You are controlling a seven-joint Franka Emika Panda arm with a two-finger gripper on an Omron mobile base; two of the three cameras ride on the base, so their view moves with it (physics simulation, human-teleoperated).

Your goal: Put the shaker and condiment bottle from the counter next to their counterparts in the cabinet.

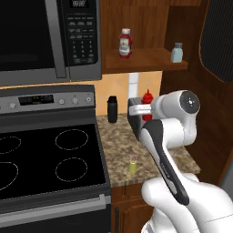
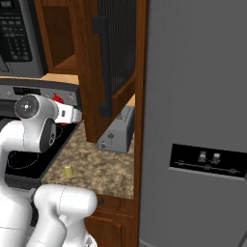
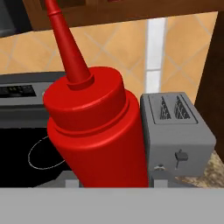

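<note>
The all-red condiment bottle [image 3: 94,127] looms close in the hand view, sitting between the fingers of my gripper [image 3: 114,178], which is shut on it. From the left base view the bottle [image 1: 147,96] is held above the counter beside the hand [image 1: 142,109], below the cabinet shelf [image 1: 145,61]. The tiny yellow-green shaker [image 1: 132,164] stands upright near the counter's front edge, also seen in the right base view [image 2: 68,170]. On the shelf stand the ketchup bottle with white cap [image 1: 125,43] and the pale blue shaker [image 1: 177,53].
A black cylinder [image 1: 112,109] stands at the back of the counter beside the stove [image 1: 45,154]. The microwave [image 1: 45,36] hangs left of the cabinet. A grey toaster [image 2: 118,130] sits at the counter's right end against the wooden side panel; the fridge [image 2: 202,120] is beyond.
</note>
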